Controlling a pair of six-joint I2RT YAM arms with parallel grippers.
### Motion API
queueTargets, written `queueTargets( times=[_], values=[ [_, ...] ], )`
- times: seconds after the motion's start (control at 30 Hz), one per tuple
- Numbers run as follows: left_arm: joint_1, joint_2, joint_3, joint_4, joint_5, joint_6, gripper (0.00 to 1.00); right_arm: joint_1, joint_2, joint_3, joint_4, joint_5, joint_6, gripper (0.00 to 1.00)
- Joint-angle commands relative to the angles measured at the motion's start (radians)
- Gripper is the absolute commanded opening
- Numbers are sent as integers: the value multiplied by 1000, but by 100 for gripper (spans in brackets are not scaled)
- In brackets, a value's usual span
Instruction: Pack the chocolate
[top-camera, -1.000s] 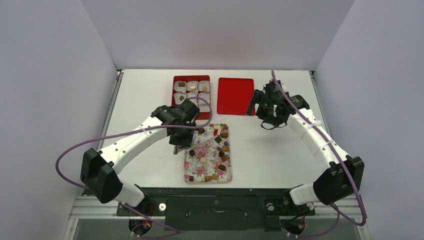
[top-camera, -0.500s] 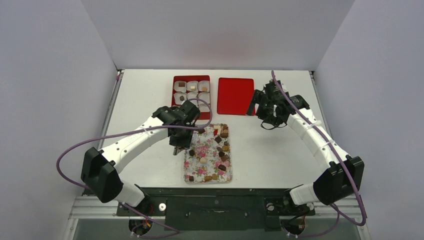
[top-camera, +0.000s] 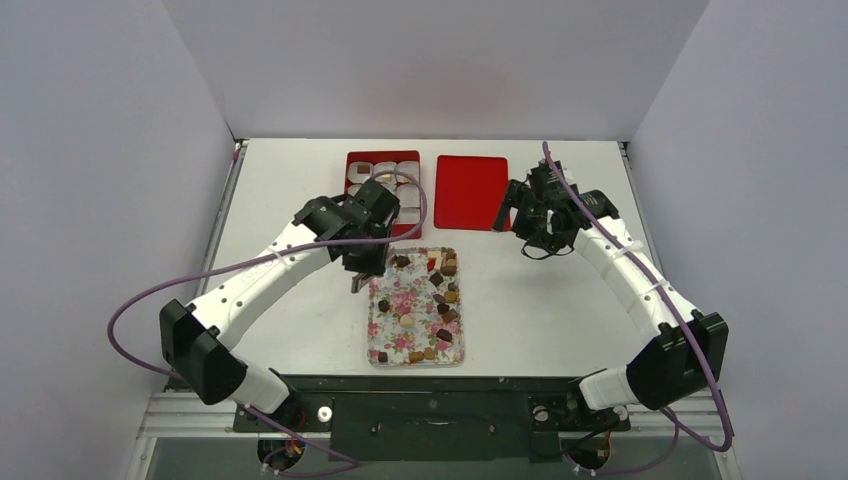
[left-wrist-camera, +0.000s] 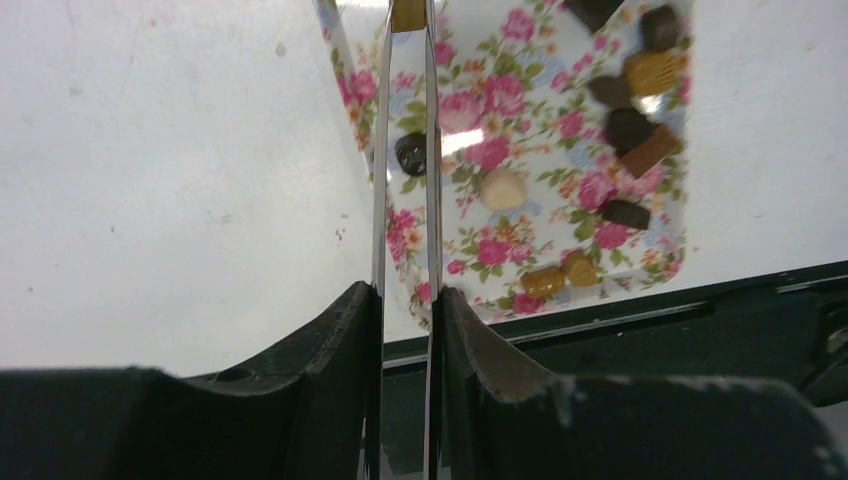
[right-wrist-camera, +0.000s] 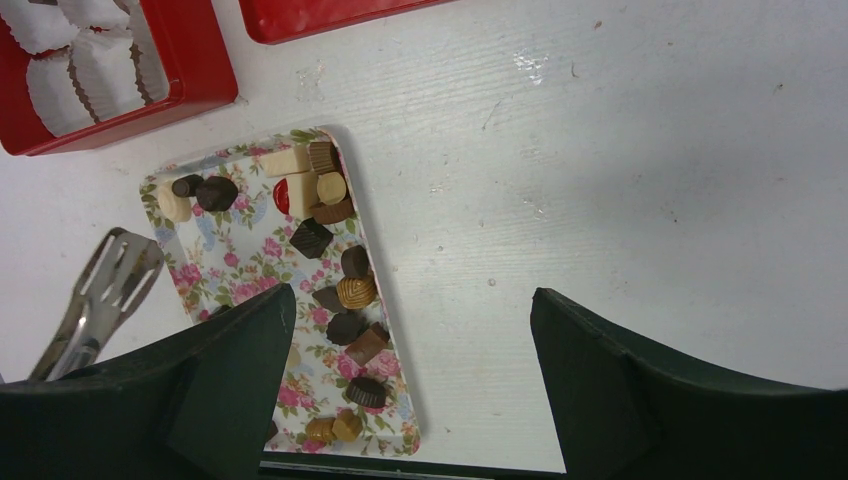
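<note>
Several chocolate pieces (top-camera: 446, 292) in dark brown, tan and cream lie on the floral tray (top-camera: 398, 300), mostly along its right side (right-wrist-camera: 345, 290). My left gripper (top-camera: 364, 258) hangs over the tray's far-left corner, shut on a pair of metal tongs (left-wrist-camera: 405, 180). A tan chocolate piece (left-wrist-camera: 408, 12) sits between the tong blades at the top edge of the left wrist view. My right gripper (top-camera: 530, 226) hovers to the right of the tray near the red lid, open with nothing in it (right-wrist-camera: 410, 295).
A red box (top-camera: 349, 160) with white paper cups stands at the back, partly covered by my left wrist; a few cups hold pieces. A flat red lid (top-camera: 472, 190) lies beside it. The table's black front rail (left-wrist-camera: 700, 300) runs just below the tray.
My left arm has lifted and moved back from the tray's left side toward the red box, with the tongs pinched tighter. The right arm has not moved.
</note>
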Motion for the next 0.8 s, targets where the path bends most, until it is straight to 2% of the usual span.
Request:
queueTargets(
  times=[0.0,0.2,0.53,0.77],
  values=[
    [-2,-12,160,-1,-14,-1,19,-4,-25,11,20,10,1,83],
    [43,55,306,41,-46,-19,19,-11,-28,19,9,12,-7,83],
    [158,360,548,147,-89,-23,19,-19,-33,27,1,8,-15,83],
    [211,502,639,157,-118,-21,19,-23,-36,28,-1,2,-18,83]
  ],
)
